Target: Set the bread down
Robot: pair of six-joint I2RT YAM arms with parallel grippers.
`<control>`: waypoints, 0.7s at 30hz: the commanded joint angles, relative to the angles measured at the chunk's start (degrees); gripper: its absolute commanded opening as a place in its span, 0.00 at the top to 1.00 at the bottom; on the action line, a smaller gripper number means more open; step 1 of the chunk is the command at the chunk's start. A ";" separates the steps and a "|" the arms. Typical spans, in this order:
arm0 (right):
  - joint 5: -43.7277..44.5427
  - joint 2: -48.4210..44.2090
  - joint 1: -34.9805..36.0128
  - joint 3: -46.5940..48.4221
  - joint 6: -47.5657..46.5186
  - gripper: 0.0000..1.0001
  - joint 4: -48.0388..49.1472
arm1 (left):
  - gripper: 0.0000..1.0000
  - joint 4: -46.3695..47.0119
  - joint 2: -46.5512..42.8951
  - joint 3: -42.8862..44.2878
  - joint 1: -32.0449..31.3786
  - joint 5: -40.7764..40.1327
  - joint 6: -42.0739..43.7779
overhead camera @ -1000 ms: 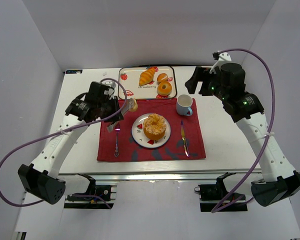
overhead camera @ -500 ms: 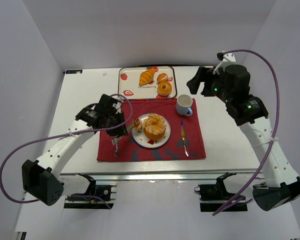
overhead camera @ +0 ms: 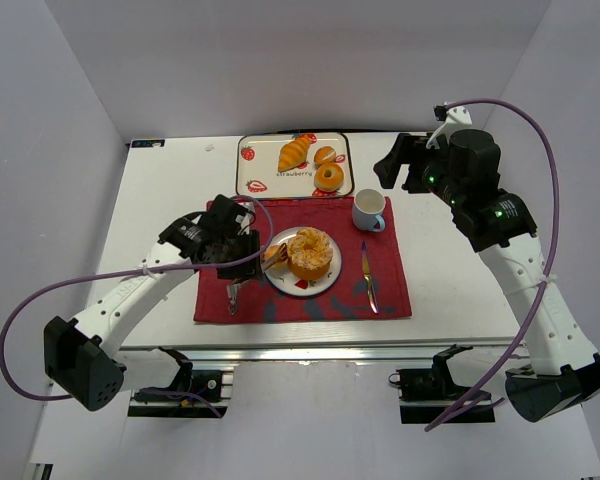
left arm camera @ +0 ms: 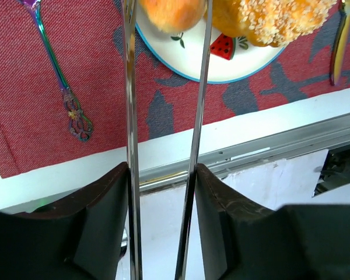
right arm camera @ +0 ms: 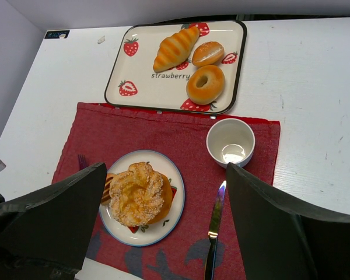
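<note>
Bread looks all but placed from where I stand. The loaf (overhead camera: 310,253) sits on the plate (left arm camera: 245,63) in the middle of the red mat (overhead camera: 385,290) and fills most of it. The bun (left arm camera: 166,10) lies at the plate's left edge, just beside the loaf. The left tool (overhead camera: 268,257) reaches in to it from the left, low over the mat. Its long thin fingers (left arm camera: 130,116) run one along each side of the bun. The wrist view cuts off their tips, so I cannot tell whether they pinch it or have let go. The bun seems to rest on the plate rather than hang above it, though I would not swear to that.

The right tool (overhead camera: 390,168) hangs high over the far right of the worktop (overhead camera: 440,280), spread wide with nothing in it and well apart from the plate.

On the tray (right arm camera: 151,96) at the back lie a croissant (right arm camera: 176,48), a roll (right arm camera: 208,53) and a donut (right arm camera: 205,84).

What is left, by my reckoning, is small: free the bun and see that it does not tip off the rim. Then the left arm can draw back, without the fingers dragging the bun along or catching the fork (left arm camera: 58,76) beside them.
</note>
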 commanded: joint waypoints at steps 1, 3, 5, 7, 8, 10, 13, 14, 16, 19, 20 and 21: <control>0.41 -1.30 -0.16 -0.40 0.24 0.11 0.62 | 0.43 -1.06 -1.06 1.60 -0.80 -1.64 -0.08; 0.24 -1.30 -0.24 -0.49 0.32 0.11 0.62 | 0.42 -1.24 -1.24 2.04 -0.89 -2.07 -0.34; 0.06 -1.30 -0.16 -0.58 0.41 0.11 0.62 | 0.42 -1.67 -1.24 2.65 -0.89 -2.34 -0.43; -0.20 -1.30 -0.16 -0.75 0.50 0.11 0.88 | 0.42 -2.20 -1.15 3.53 -0.98 -2.69 -0.43; -0.29 -1.30 -0.24 -0.84 0.59 0.10 0.97 | 0.42 -2.55 -1.15 4.06 -0.89 -3.39 -0.43; -0.46 -1.22 -0.16 -0.84 0.67 0.11 1.06 | 0.40 -3.51 -1.06 5.81 -0.89 -3.66 -0.43; -0.73 -1.21 -0.25 -0.84 0.76 0.11 1.15 | 0.38 -3.87 -1.15 7.31 -0.89 -5.94 -0.70; -0.73 -1.21 -0.16 -0.84 0.85 0.10 1.15 | 0.37 -3.87 -1.06 7.75 -0.98 -6.03 -0.78; -0.82 -1.13 -0.16 -0.84 0.76 0.11 1.24 | 0.36 -3.18 -1.06 7.76 -0.89 -5.33 -1.05; -0.99 -1.13 -0.16 -0.84 0.85 0.11 1.41 | 0.36 -2.82 -0.98 7.49 -0.89 -4.80 -1.40; -0.99 -1.13 -0.16 -0.84 0.85 0.11 1.41 | 0.36 -2.90 -1.32 7.58 -0.89 -5.06 -1.57; -0.99 -1.13 -0.16 -0.84 0.85 0.11 1.41 | 0.36 -3.17 -1.50 8.54 -0.98 -5.93 -2.01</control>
